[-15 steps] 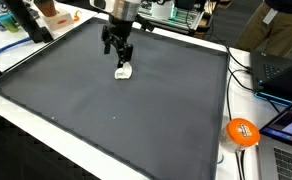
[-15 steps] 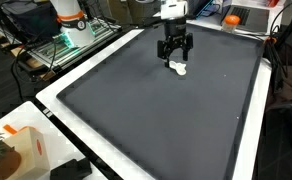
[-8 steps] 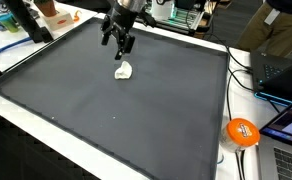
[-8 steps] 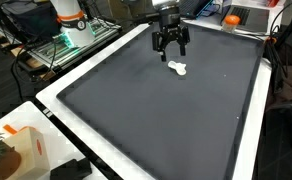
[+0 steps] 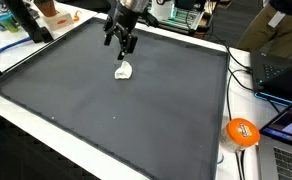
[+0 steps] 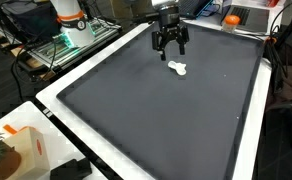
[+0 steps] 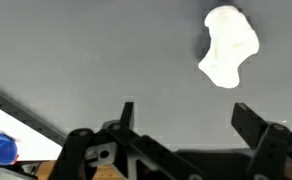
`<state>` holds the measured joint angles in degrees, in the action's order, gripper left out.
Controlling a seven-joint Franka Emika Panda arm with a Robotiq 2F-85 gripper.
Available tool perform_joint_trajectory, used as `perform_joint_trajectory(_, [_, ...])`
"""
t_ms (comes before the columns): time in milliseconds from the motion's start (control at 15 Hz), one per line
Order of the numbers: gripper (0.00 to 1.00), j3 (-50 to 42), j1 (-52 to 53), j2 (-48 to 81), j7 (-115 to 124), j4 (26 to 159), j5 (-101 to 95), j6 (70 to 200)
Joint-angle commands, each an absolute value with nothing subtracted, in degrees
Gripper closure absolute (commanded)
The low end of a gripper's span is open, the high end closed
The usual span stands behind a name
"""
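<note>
Tool (image 5: 121, 44) spread, raised beside white lump (image 5: 123, 71), perhaps cloth, near mat edge (image 5: 171, 38)

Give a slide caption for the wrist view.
Open black gripper over dark grey mat, small white lump lying free.

lump (image 5: 123, 70) on mat (image 5: 96, 110), below end effector (image 5: 120, 44)

1. A dark grey mat (image 5: 116, 115) covers a white-edged table (image 6: 96, 124).
2. In an exterior view, an orange round object (image 5: 242, 131) and a laptop (image 5: 282, 68) sit at the right.
3. In an exterior view, an orange-and-white box (image 6: 24, 150) stands near left, with green-lit equipment (image 6: 58, 45) far left.
</note>
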<state>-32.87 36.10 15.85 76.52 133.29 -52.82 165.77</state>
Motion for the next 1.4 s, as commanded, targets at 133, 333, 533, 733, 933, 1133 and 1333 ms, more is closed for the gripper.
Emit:
perform_joint_trajectory(133, [0.0, -32.26, 37.68, 9.34, 79.78, 142.06, -53.79, 170.36])
perform_joint_trajectory(333, [0.0, -33.28, 39.71, 7.34, 83.28, 144.08, -57.13, 174.13])
perform_joint_trajectory(533, [0.0, -32.49, 39.35, 9.35, 82.98, 141.72, -56.4, 173.21])
perform_joint_trajectory(733, [0.0, -32.75, 39.55, 11.24, 83.99, 140.4, -57.39, 174.27])
perform_joint_trajectory(933, [0.0, -33.44, 40.72, 12.65, 86.32, 139.67, -59.3, 174.02])
perform_joint_trajectory(1133, [0.0, -36.74, 44.33, 12.34, 96.03, 138.4, -68.22, 173.69])
perform_joint_trajectory(1333, [0.0, -39.42, 48.14, 11.12, 109.03, 136.66, -81.2, 171.73])
